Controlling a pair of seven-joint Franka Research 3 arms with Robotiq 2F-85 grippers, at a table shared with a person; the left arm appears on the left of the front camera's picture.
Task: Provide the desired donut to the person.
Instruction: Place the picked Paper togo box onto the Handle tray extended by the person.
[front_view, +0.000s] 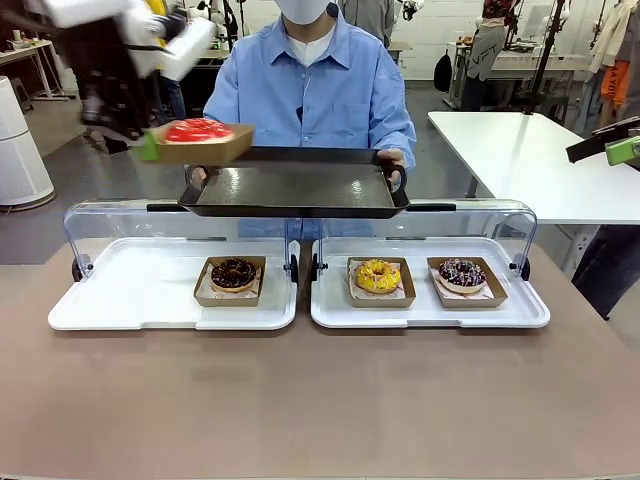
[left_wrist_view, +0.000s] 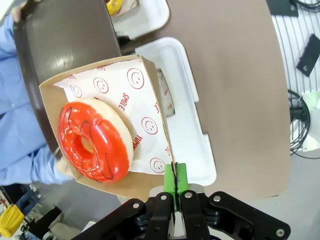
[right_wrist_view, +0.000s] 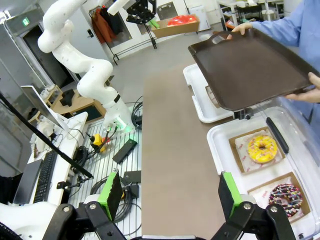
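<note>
My left jaws are clenched on the rim of a cardboard box (left_wrist_view: 145, 95) and the green pads (left_wrist_view: 181, 175) pinch its wall. The red donut (left_wrist_view: 95, 142) lies inside the box on printed paper. In the front view the box hangs in the air over the left end of the dark tray (front_view: 295, 190); I cannot tell whether it touches the tray. The person (front_view: 320, 95) holds the tray level with both hands, one hand (front_view: 393, 160) on each end, above the two white cases (front_view: 130, 300) on the surface (front_view: 300, 410). The left case holds a chocolate donut (front_view: 234, 272). The right case holds a yellow donut (front_view: 377, 275) and a sprinkled donut (front_view: 461, 272), each in its own box. My right jaws are released — spread wide with nothing between them — off to the right, over my side of the surface.
</note>
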